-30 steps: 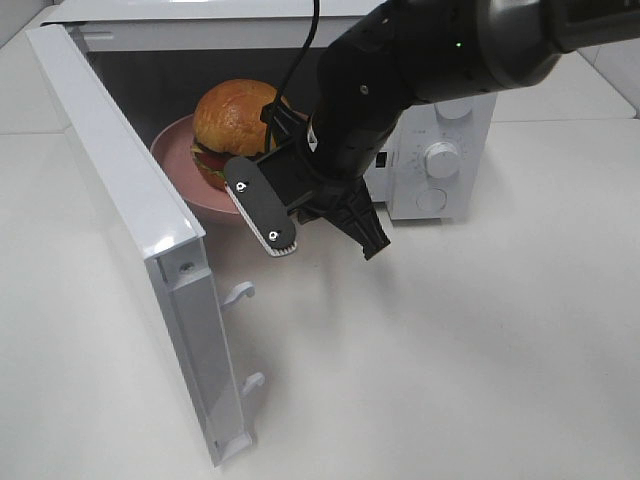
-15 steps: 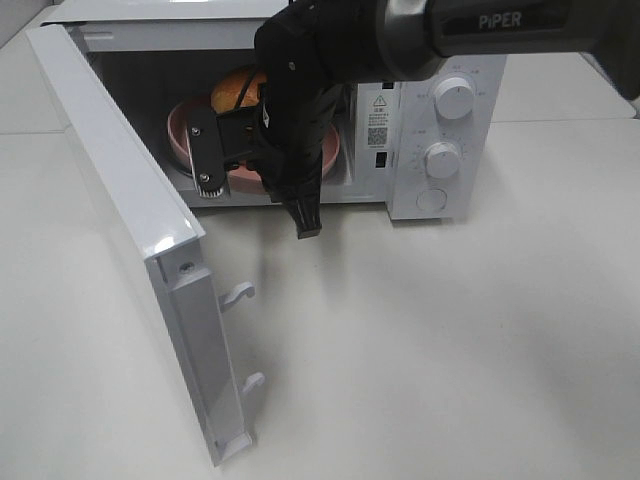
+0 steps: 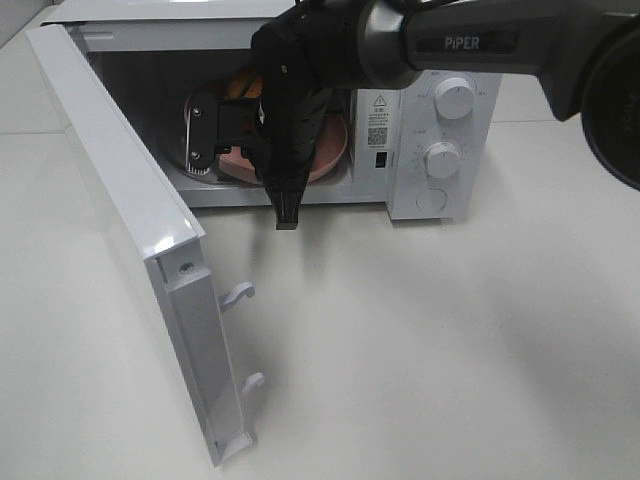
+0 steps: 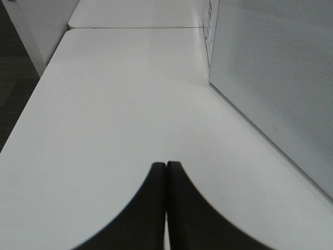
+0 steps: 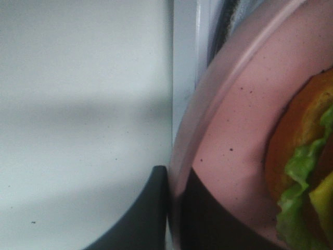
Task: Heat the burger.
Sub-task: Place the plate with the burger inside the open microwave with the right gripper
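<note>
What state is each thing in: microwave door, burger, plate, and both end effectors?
Microwave door, open wide.
Left end effector, shut, empty.
Right end effector, shut on the pink plate.
Pink plate, rim clamped, inside the microwave.
Burger, on the pink plate.

The right claw (image 5: 169, 179) and arm (image 3: 300, 90) fill the microwave (image 3: 460, 195) mouth.

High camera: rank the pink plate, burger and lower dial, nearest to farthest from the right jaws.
1. Pink plate: rim pinched by the right gripper, jaws shut.
2. Burger: on that plate, just behind.
3. Lower dial: on the control panel, off to the right.
</note>
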`<action>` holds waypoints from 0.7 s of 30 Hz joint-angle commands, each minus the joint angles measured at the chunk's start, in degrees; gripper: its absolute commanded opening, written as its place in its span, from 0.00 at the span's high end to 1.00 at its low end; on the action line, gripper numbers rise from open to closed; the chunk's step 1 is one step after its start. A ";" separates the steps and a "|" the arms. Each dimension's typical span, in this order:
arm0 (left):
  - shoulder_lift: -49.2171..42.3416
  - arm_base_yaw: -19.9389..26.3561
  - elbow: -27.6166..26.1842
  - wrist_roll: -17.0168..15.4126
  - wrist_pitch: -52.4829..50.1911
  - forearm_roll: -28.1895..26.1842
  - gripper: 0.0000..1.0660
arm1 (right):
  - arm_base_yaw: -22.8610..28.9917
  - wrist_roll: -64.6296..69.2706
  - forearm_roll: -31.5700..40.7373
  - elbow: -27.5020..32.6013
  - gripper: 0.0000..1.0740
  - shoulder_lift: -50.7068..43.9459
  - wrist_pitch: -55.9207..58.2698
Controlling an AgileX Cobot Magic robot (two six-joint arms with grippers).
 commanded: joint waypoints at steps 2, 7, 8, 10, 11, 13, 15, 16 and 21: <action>-1.20 0.17 0.11 -0.06 -0.74 -0.29 1.00 | -0.40 3.27 2.01 -0.46 1.00 0.29 -2.23; -1.20 0.17 0.11 -0.06 -0.74 -0.29 1.00 | -0.40 5.04 2.69 -0.46 0.96 0.29 -1.95; -1.20 0.17 0.11 -0.06 -0.74 -0.29 1.00 | -0.40 5.04 2.81 -0.46 0.94 0.29 -1.95; -1.20 0.17 0.11 -0.06 -0.74 -0.29 1.00 | -0.40 5.27 2.81 -0.46 0.90 0.29 -1.78; -1.20 0.17 0.11 -0.06 -0.74 -0.29 1.00 | -0.40 6.07 2.81 -0.46 0.83 0.29 -1.66; -1.20 0.17 0.11 -0.06 -0.74 -0.29 1.00 | -0.40 6.93 2.81 -0.46 0.80 0.29 -1.66; -1.20 0.17 0.11 -0.06 -0.74 -0.29 1.00 | -0.40 8.94 2.81 -0.46 0.68 0.29 -1.66; -1.20 0.17 0.11 -0.06 -0.74 -0.29 1.00 | -0.40 8.94 2.81 -0.46 0.68 0.29 -1.66; -1.20 0.17 0.11 -0.06 -0.74 -0.29 1.00 | -0.40 15.76 2.81 -0.46 0.51 -0.34 -1.26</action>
